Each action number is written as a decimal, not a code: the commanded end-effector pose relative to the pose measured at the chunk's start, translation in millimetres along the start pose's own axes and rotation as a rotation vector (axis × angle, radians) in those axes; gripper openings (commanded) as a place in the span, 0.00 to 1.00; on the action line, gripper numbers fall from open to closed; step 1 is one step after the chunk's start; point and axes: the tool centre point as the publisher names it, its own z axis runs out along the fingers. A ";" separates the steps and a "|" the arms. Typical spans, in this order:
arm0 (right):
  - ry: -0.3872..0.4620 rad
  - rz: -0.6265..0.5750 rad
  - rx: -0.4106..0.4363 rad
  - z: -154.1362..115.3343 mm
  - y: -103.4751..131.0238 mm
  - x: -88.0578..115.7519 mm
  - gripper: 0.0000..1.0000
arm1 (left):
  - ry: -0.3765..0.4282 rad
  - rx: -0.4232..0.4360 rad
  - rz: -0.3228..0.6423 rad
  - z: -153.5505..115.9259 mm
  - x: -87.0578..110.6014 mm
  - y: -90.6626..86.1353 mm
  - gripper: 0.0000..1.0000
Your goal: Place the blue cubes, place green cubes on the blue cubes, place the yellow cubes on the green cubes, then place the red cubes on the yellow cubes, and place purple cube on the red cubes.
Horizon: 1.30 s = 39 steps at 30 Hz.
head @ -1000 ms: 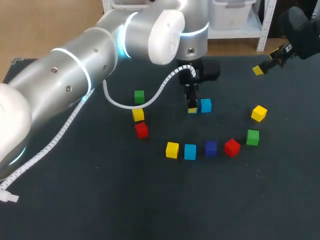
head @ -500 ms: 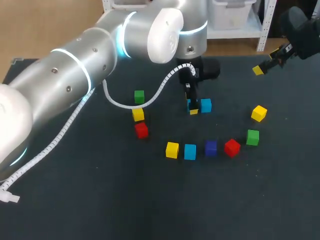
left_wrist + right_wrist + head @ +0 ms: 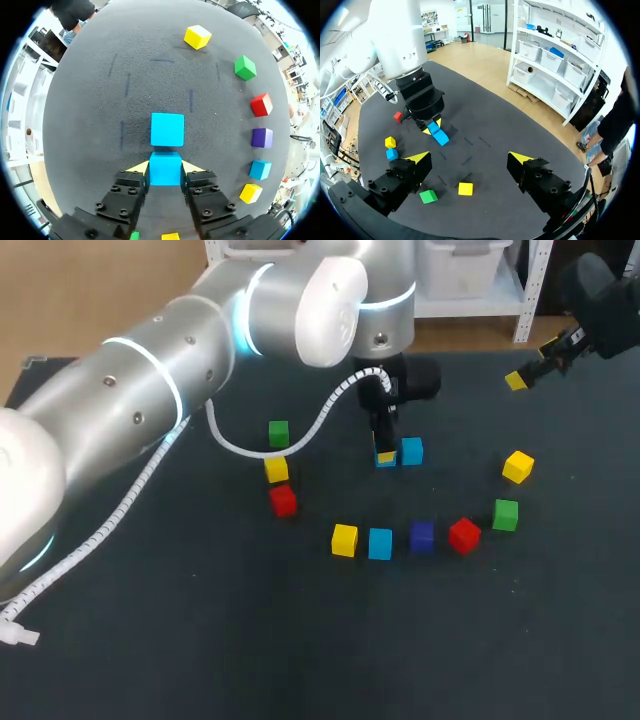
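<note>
In the left wrist view my left gripper point(image 3: 165, 169) is shut on a light-blue cube point(image 3: 165, 170) resting on the dark table, both yellow tips pressed against its sides. A second light-blue cube point(image 3: 167, 129) sits right ahead of it, almost touching. From the head view that gripper point(image 3: 385, 456) stands upright at the table's middle back, with the second cube point(image 3: 411, 451) to its right. A third light-blue cube point(image 3: 380, 543) lies in the front row. My right gripper point(image 3: 535, 365) hangs open and empty at the far right, above the table point(image 3: 470, 162).
The front row holds a yellow cube point(image 3: 344, 539), a purple cube point(image 3: 421, 536) and a red cube point(image 3: 464, 535). A green cube point(image 3: 505, 514) and a yellow one point(image 3: 517, 466) lie to the right. Green point(image 3: 278, 433), yellow point(image 3: 276, 469) and red point(image 3: 283, 500) cubes lie to the left.
The left gripper's fingers closed onto the light-blue cube. The arm itself barely shifted. The right arm stayed still.
</note>
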 end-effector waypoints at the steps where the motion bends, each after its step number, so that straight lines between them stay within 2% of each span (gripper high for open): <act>1: -0.002 -0.001 0.000 0.1 0.1 0.5 1.00 | -0.001 0.006 0.004 0.7 0.2 -0.7 0.03; 2: -0.002 -0.001 0.000 0.1 0.1 0.5 1.00 | -0.001 0.007 0.002 0.6 0.1 -0.8 0.36; 4: -0.002 -0.001 0.000 0.1 0.1 0.5 1.00 | -0.004 0.021 -0.008 -0.8 -0.7 -1.4 0.51; 5: -0.002 -0.001 0.000 0.1 0.1 0.5 1.00 | -0.005 0.024 -0.006 -1.8 -1.2 -2.0 1.00; 14: -0.002 -0.001 0.000 0.1 0.1 0.5 1.00 | -0.024 -0.004 -0.028 -5.8 1.5 -2.3 1.00; 19: -0.002 -0.001 0.000 0.1 0.1 0.5 1.00 | -0.059 -0.028 -0.061 -21.7 9.7 -0.9 1.00; 25: -0.002 -0.001 0.000 0.1 0.1 0.5 1.00 | -0.094 -0.047 -0.085 -50.0 24.5 -11.5 1.00; 30: -0.002 -0.001 0.000 0.1 0.1 0.5 1.00 | -0.105 -0.089 -0.141 -70.0 38.8 -30.3 1.00; 32: -0.002 -0.001 0.000 0.1 0.1 0.5 1.00 | -0.076 -0.185 -0.132 -74.1 43.5 -42.7 1.00; 34: -0.002 -0.001 0.000 0.1 0.1 0.5 1.00 | -0.079 -0.156 -0.129 -77.6 45.3 -59.4 1.00; 36: -0.002 -0.001 0.000 0.1 0.1 0.5 1.00 | -0.076 -0.176 -0.115 -78.4 46.2 -73.4 1.00; 39: -0.002 -0.001 0.000 0.1 0.1 0.5 1.00 | -0.071 -0.158 -0.104 -76.4 48.8 -91.7 1.00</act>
